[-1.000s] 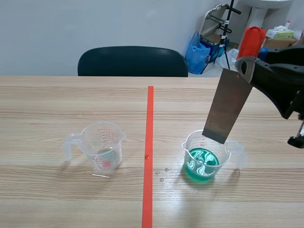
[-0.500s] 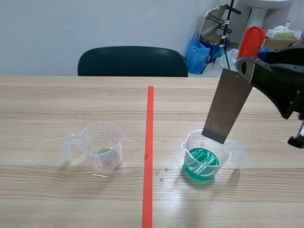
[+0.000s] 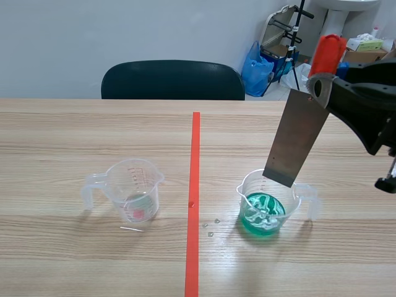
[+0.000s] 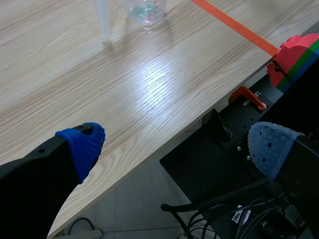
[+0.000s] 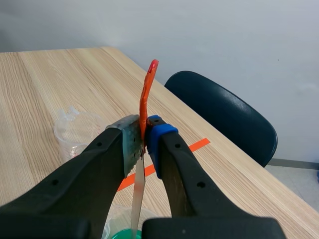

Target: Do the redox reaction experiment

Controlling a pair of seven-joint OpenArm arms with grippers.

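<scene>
metal scraper (image 3: 296,139) was pinched tight in the right gripper (image 5: 145,143) with its tip over the cup of green liquid (image 3: 266,209), left gripper (image 4: 174,142) spread wide holding nothing.

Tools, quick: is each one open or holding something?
Left tool: open, holding nothing.
Right tool: closed on the scraper.

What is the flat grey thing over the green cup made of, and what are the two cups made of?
The blade looks like dull grey metal: thin, flat, matte. Its red handle is probably plastic. The green cup and the emptier cup look like clear plastic: see-through, with moulded handles.
</scene>
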